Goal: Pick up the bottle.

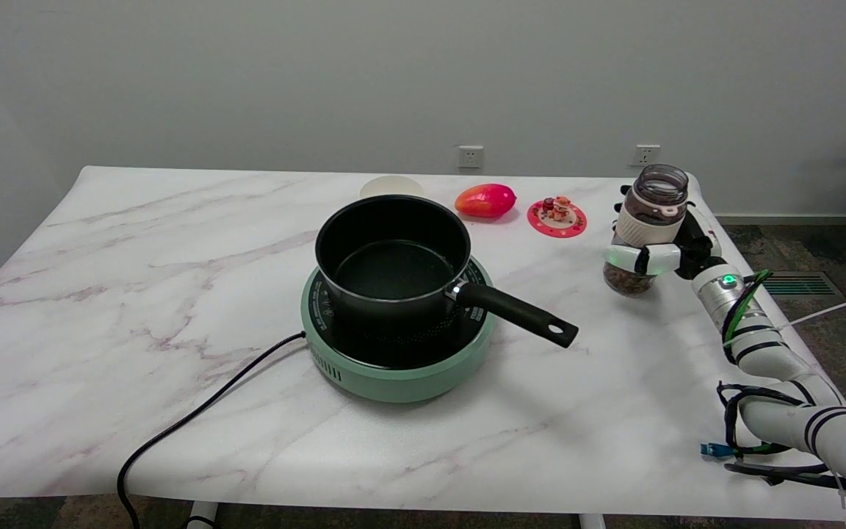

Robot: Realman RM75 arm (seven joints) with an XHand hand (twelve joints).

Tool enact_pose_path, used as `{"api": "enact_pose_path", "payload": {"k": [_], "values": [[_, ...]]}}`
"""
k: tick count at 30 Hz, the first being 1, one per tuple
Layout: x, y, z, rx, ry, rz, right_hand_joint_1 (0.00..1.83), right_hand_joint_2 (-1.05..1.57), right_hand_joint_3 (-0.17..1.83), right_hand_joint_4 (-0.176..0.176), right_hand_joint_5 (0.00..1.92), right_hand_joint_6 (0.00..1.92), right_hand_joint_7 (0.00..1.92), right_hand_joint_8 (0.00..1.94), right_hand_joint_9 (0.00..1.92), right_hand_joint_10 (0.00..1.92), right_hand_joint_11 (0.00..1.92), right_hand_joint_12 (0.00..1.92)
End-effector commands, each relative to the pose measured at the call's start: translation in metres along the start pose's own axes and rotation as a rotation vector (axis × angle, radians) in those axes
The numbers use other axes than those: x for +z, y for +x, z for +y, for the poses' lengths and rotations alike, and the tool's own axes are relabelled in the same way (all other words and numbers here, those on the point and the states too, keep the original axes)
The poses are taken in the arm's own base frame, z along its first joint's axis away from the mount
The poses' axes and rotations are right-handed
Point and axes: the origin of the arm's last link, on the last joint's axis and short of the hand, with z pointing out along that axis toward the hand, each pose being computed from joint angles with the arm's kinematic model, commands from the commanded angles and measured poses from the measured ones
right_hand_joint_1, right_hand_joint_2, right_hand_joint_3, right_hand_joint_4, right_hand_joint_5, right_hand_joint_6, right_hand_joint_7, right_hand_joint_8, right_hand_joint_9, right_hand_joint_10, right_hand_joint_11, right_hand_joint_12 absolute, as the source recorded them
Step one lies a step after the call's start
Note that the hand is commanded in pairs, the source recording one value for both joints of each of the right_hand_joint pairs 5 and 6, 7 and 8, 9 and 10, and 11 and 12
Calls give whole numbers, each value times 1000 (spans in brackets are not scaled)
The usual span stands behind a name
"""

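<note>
Black pot (392, 258) on mint-green hotplate (393, 367); white, grey-veined marble table (136, 294); red-orange fruit (485, 200)

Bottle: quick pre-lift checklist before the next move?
1. Right hand wrapped around the bottle: ok.
2. Bottle upright: ok.
3. Bottle clear of the table: cannot tell; its base sits at or just above the surface.
4. Bottle closed: not ok; the mouth looks open, contents inside.
5. Space around it: ok; the pink coaster and pot handle stand apart.
</note>
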Motion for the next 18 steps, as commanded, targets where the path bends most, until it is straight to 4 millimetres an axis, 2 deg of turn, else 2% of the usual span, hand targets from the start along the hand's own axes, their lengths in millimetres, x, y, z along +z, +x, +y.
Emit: {"api": "enact_pose_path", "payload": {"k": [1,3,4,5,8,10,14,18], "values": [[-1,6,2,3,-2,27,1519,157,738,0,620,620,960,960,992,992,703,703],[-1,9,0,4,3,36,1523,195,906,0,866,866,1241,1241,1066,1066,794,794],[-1,9,0,5,5,38,1533,252,976,0,1044,1044,1343,1343,1137,1137,870,870],[-1,10,0,6,6,41,1537,289,977,0,1108,1108,1389,1389,1168,1168,902,902],[-1,12,-1,5,8,47,1546,495,878,0,1375,1375,1584,1584,1256,1256,1027,1027],[-2,14,-1,3,8,48,1543,638,741,0,1545,1545,1685,1685,1281,1281,1080,1080],[-1,16,-2,4,11,53,1529,825,570,0,1781,1781,1800,1800,1299,1299,1130,1130],[-1,18,-4,6,22,63,1512,923,501,0,1920,1920,1857,1857,1311,1311,1152,1152]]}}
